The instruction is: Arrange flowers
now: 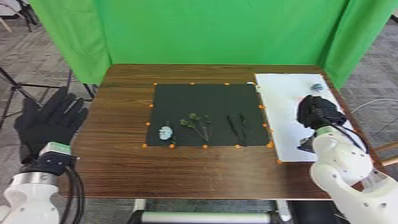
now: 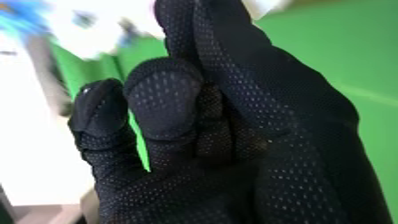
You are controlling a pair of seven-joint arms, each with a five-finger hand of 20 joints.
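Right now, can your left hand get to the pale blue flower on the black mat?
Probably yes: the left hand is open beside the table, and nothing stands between it and the flower.

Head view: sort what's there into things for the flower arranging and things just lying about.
For the job, it seems:
- pale blue bloom
- green sprig
- dark stems
- bluish bloom beyond the right hand

Probably just surroundings:
- orange markers round the black mat
- green curtain
- thin white cable on the floor

Brown wooden table point(image 1: 115, 172), green curtain point(image 1: 213, 35)
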